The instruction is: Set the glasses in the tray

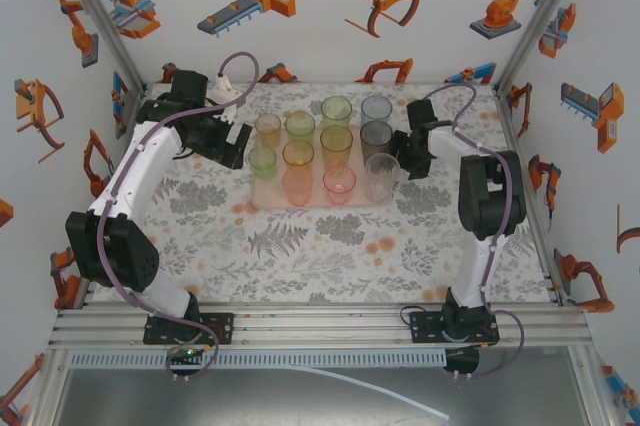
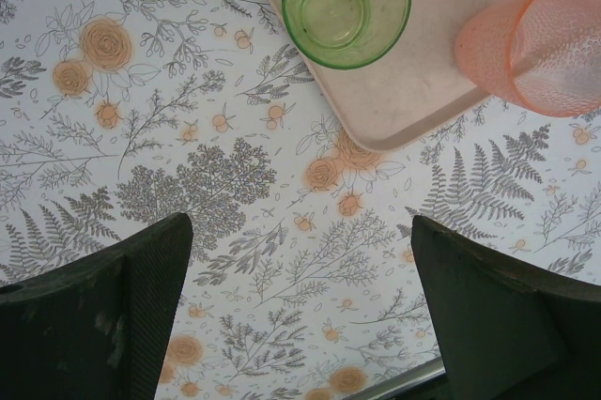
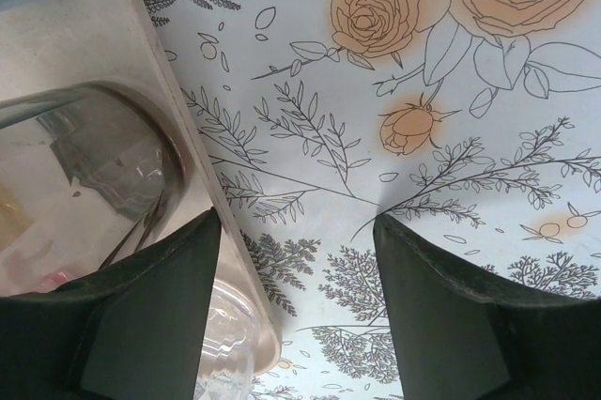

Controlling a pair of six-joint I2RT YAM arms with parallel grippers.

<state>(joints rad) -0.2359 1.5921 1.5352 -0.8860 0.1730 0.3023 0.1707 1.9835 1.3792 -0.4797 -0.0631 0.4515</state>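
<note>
Several tinted glasses stand upright in rows on the pale pink tray (image 1: 318,201) at mid-table, among them a green glass (image 1: 262,161), a smoky grey glass (image 1: 375,136) and a clear glass (image 1: 381,176). My left gripper (image 1: 238,149) hovers just off the tray's left edge, open and empty (image 2: 300,269). Ahead of it are a green glass (image 2: 346,6), a pink glass (image 2: 540,43) and the tray corner (image 2: 413,109). My right gripper (image 1: 402,159) is beside the tray's right edge, open with bare tabletop between its fingers (image 3: 296,231). The grey glass (image 3: 84,165) and clear glass (image 3: 225,344) lie left of it.
The tabletop (image 1: 330,246) carries a floral print and runs to a metal rail (image 1: 320,324) at the near edge. White walls with robot stickers enclose the left, back and right sides. Both arms reach in from the near corners.
</note>
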